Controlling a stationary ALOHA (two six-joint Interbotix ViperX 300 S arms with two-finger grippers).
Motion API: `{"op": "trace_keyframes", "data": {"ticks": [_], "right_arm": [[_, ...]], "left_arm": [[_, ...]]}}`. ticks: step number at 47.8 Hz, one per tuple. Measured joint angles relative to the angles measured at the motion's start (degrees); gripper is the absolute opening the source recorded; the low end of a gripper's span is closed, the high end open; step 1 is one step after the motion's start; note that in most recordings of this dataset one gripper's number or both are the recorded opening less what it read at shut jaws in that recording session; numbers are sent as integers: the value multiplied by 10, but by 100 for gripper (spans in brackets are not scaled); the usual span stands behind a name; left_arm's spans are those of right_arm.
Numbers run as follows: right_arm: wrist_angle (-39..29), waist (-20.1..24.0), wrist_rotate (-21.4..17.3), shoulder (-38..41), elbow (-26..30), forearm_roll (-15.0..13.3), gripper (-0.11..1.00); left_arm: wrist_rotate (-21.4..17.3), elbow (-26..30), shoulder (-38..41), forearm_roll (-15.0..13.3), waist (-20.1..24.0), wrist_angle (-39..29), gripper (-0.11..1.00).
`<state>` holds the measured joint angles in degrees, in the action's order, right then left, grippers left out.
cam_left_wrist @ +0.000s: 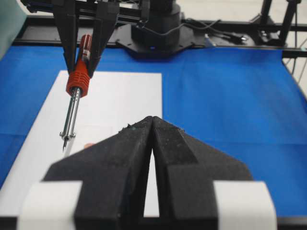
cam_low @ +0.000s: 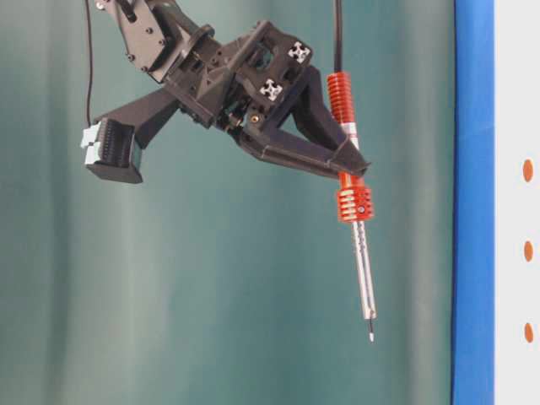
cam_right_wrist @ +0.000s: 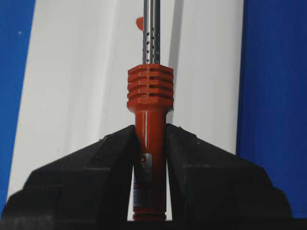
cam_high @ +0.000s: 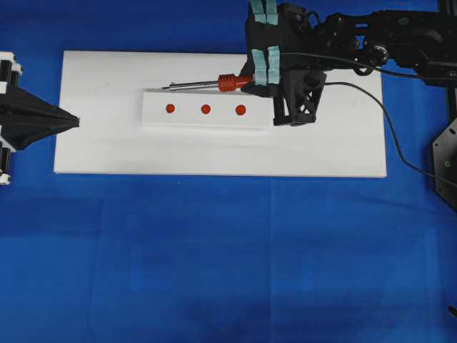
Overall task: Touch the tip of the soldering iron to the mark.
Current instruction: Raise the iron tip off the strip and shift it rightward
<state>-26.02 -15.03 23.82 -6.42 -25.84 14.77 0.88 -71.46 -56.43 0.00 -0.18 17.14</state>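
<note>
Soldering iron (cam_low: 353, 202) in right gripper (cam_right_wrist: 149, 143) jaws — tip (cam_low: 370, 335) airborne (above white board (cam_high: 335, 143))

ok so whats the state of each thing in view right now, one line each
soldering iron: held off the surface, clamped by its orange handle
tip: in the air, not touching anything
right tool: shut on the soldering iron
left tool: shut, empty, apart from the iron
three red marks: on the white strip, untouched
white board: flat on the blue cloth
</note>
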Motion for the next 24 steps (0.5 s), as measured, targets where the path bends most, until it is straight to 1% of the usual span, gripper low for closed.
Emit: {"op": "trace_keyframes", "data": {"ticks": [13, 24], "right_arm": [[-9, -1, 0, -5, -4, -7, 6], [-12, -8, -8, -44, -49, -8, 6]], "left_arm": [[0, 1, 0, 1, -1, 0, 0], [0, 0, 0, 0, -1, 0, 0]]}}
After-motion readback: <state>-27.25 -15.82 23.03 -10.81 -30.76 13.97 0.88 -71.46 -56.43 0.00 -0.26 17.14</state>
